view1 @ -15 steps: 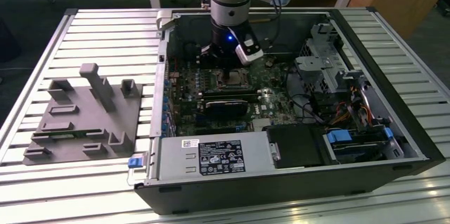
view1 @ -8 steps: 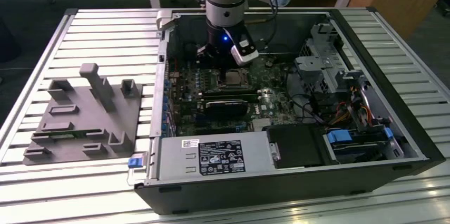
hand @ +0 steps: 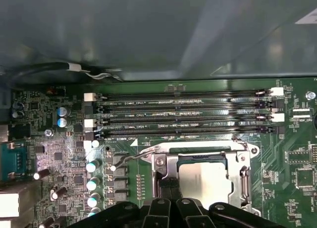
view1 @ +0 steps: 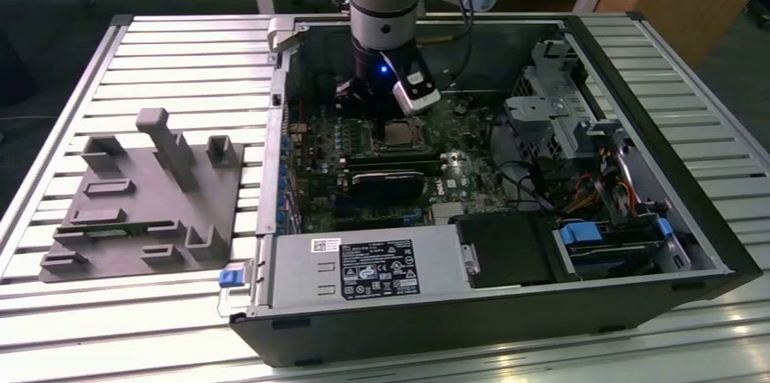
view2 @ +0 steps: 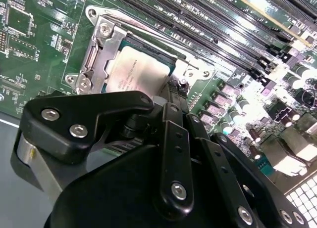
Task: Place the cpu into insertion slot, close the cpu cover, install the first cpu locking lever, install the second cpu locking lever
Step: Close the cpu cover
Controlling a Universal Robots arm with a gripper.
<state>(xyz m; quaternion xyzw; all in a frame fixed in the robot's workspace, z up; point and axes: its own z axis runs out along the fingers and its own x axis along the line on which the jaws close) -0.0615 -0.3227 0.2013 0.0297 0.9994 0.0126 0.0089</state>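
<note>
The cpu [hand: 204, 181], a flat grey-silver square, lies in its socket on the green motherboard; it also shows in the second wrist view [view2: 137, 72] and in the exterior view [view1: 398, 136]. The cpu cover [hand: 198, 158], a metal frame plate, lies flat over its edges. A thin wire locking lever [hand: 128, 159] runs along one side of the socket, its hooked end sticking out. My gripper [hand: 168, 187] hangs just over the socket's edge next to the cpu, its two black fingers [view2: 174, 97] pressed together with nothing visible between them. In the exterior view the gripper [view1: 382, 117] stands over the socket.
Several long memory slots [hand: 183, 114] run beside the socket, and upright capacitors [hand: 92, 183] stand nearby. A black card [view1: 388, 176], the power supply [view1: 361, 270] and a drive cage [view1: 547, 117] crowd the open case. A grey fixture plate [view1: 144, 203] lies on the slatted table.
</note>
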